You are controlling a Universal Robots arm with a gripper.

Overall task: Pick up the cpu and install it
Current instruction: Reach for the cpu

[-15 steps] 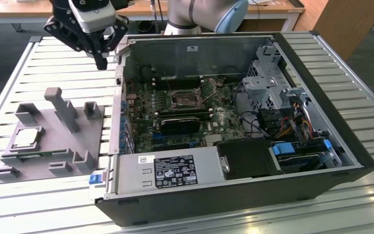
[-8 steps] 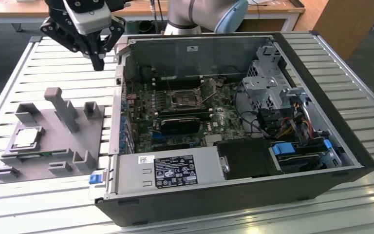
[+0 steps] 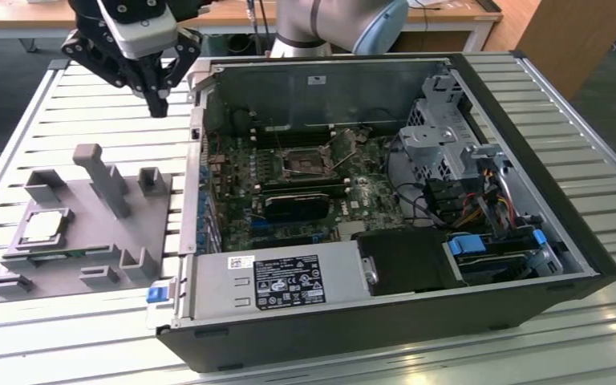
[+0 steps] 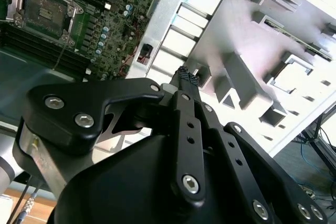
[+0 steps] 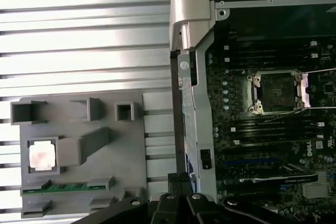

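Note:
The cpu (image 3: pixel 46 227) (image 5: pixel 42 157), a flat square chip with a shiny silver top, lies in a recess of the grey plastic holder (image 3: pixel 83 241) (image 5: pixel 79 129) on the exterior view's left. My gripper (image 3: pixel 158 104) (image 4: pixel 188 77) (image 5: pixel 180 178) hangs high above the slatted table, behind the holder and beside the computer case's wall. Its fingers are shut together with nothing between them. The open cpu socket (image 3: pixel 310 164) (image 5: pixel 277 92) (image 4: pixel 44 11) sits in the middle of the motherboard, its metal frame lifted.
The open black computer case (image 3: pixel 565 265) lies on its side on the slatted metal table (image 3: pixel 62 337), with power supply (image 3: pixel 276 281), drive cage (image 3: pixel 447 128) and cables (image 3: pixel 468 200) inside. Upright grey posts (image 3: pixel 105 180) stand on the holder. A green memory stick (image 5: pixel 68 185) lies in a holder slot.

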